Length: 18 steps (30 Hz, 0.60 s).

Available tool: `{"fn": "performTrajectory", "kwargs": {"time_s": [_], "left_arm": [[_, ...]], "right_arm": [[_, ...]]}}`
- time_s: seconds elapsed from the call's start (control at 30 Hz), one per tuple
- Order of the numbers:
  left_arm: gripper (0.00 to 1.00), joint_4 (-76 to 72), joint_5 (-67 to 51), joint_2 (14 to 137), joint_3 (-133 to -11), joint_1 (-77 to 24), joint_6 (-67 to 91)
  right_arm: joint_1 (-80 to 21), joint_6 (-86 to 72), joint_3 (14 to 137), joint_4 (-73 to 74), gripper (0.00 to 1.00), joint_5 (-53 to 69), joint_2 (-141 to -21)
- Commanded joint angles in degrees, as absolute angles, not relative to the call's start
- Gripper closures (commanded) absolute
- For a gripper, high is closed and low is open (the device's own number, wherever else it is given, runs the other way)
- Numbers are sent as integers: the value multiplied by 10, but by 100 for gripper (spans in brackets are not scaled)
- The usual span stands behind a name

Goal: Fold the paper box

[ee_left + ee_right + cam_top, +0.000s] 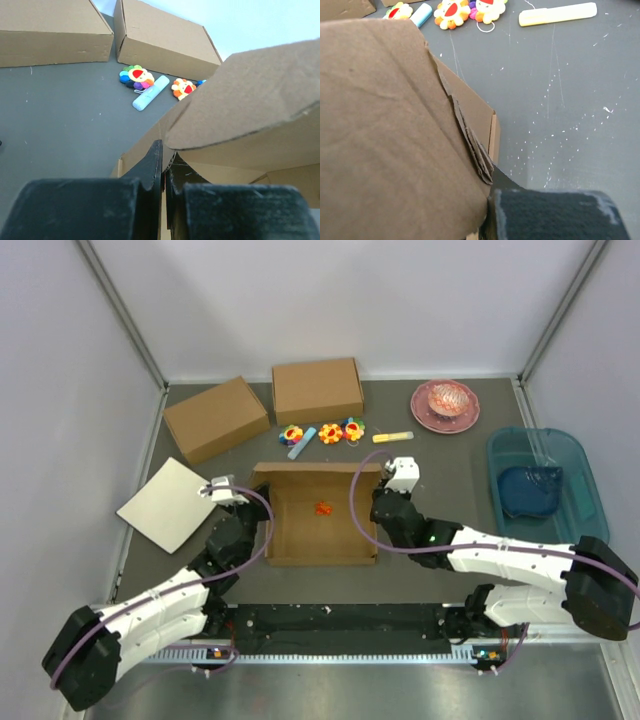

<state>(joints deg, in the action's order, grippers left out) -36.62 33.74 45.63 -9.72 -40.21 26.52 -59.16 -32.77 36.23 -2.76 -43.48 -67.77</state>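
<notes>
We see the paper box (300, 532) lying open and shallow at the middle of the dark tabletop (440, 465), its walls raised, between the two arms. The left pincer (163, 152) is clamped on the box's left wall, while the right pincer (373, 506) sits at the right wall, where a flap hides one finger and we cannot tell its grip. Behind lie two closed cardboard boxes (215, 418), flower toys (322, 432) and a pink plate (445, 405).

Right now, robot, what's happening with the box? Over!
Copy: left gripper shut on left wall of the paper box. The right gripper at right wall, grip hidden by cardboard. Walls up, top open. One small orange bit lying inside.
</notes>
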Motion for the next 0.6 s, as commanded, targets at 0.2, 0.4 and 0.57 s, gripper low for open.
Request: {"fn": "performTrajectory", "kwargs": {"time_s": [0.2, 0.4, 0.57], "left_arm": [[100, -285, 348, 410, -51, -404, 316], [100, -281, 345, 404, -47, -404, 307], [100, -300, 335, 411, -36, -404, 301]], "right_arm": [[-599, -362, 330, 37, 100, -412, -657], [-600, -359, 331, 71, 84, -413, -601], [-600, -357, 326, 87, 73, -412, -567]]}}
